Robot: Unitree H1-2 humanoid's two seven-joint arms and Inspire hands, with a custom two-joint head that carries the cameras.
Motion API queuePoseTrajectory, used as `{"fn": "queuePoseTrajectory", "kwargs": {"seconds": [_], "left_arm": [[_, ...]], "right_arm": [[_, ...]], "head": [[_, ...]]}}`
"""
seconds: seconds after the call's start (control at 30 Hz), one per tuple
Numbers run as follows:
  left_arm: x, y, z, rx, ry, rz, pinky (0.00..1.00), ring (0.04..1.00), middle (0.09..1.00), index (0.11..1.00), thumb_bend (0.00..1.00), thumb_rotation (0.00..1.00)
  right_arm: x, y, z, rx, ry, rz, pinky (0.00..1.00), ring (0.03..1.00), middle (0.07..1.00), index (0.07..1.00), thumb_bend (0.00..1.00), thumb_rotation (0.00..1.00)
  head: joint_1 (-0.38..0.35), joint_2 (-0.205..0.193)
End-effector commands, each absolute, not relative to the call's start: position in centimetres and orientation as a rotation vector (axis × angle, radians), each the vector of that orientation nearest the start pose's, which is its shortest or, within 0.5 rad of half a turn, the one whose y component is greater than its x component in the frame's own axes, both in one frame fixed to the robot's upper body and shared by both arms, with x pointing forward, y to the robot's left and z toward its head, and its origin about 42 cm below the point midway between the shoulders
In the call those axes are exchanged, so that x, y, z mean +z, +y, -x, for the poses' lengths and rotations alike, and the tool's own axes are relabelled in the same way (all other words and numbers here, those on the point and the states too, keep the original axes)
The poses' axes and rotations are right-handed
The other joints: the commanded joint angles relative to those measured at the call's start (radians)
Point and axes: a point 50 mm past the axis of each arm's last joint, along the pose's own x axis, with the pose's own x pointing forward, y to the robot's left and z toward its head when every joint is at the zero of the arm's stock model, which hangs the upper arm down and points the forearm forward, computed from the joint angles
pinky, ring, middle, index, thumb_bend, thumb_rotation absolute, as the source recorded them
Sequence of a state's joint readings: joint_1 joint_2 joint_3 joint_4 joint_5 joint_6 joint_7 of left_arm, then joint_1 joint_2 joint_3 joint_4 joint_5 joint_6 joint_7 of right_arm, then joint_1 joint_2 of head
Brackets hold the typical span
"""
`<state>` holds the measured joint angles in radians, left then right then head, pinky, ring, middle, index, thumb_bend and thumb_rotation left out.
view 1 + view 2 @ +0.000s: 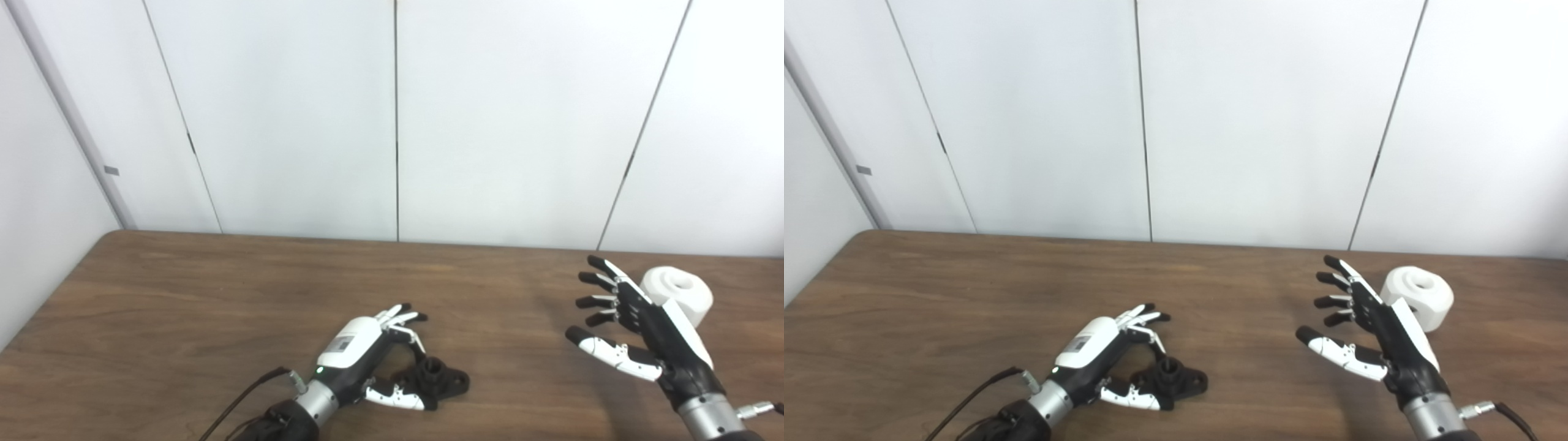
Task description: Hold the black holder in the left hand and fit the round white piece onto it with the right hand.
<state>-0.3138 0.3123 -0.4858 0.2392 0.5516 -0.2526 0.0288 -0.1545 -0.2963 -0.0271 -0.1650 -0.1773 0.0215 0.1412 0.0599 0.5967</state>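
Counter [184, 294] first: you have a brown wood-grain top running to a wall of white panels [294, 116], with the work along its near edge. Your right hand [643, 331] is at about four o'clock, raised off the wood with fingers spread wide and holding nothing; its palm faces inward, away from the piece behind it, so I judge it has yet to turn for a grasp. Your left hand [367, 355] sits at about six o'clock, low on the counter, index finger and thumb closed on the holder, pinching it. The round white piece [1421, 297] lies at three o'clock, just behind the right hand, resting on the counter with its centre hole tipped up toward you, untouched. The black holder [438, 375] lies flat between the left hand's thumb and fingers, its short post upright, which suits the hole. A pale label on the back of the left hand is too small to read.
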Motion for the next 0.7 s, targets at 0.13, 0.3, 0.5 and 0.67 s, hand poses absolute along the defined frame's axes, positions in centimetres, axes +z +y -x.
{"fn": "queuePoseTrajectory", "kwargs": {"seconds": [0.13, 0.3, 0.5, 0.67], "left_arm": [[6.8, 15.5, -32.7, -0.801, -0.323, -0.961, 0.97, 0.995, 0.908, 0.477, 0.52, 0.06], [6.4, 16.0, -32.7, -0.857, -0.333, -0.979, 0.95, 0.984, 0.905, 0.477, 0.52, 0.06], [6.2, 16.9, -32.8, -0.847, -0.301, -0.991, 0.95, 0.986, 0.902, 0.478, 0.52, 0.06], [6.3, 18.1, -33.1, -0.811, -0.290, -1.027, 0.93, 0.986, 0.900, 0.478, 0.52, 0.06]], "right_arm": [[21.9, -28.7, -33.1, 0.102, -0.390, 0.499, 0.60, 0.722, 0.862, 0.922, 0.53, 0.44], [22.1, -28.9, -33.0, 0.103, -0.394, 0.493, 0.60, 0.728, 0.872, 0.927, 0.53, 0.43], [23.3, -29.0, -32.9, 0.085, -0.418, 0.483, 0.60, 0.739, 0.875, 0.920, 0.54, 0.44], [26.7, -30.7, -33.4, -0.083, -0.625, 0.444, 0.58, 0.682, 0.786, 0.837, 0.54, 0.42]], "head": [[-0.015, 0.008], [-0.035, 0.017], [-0.103, 0.034], [-0.199, 0.032]]}}
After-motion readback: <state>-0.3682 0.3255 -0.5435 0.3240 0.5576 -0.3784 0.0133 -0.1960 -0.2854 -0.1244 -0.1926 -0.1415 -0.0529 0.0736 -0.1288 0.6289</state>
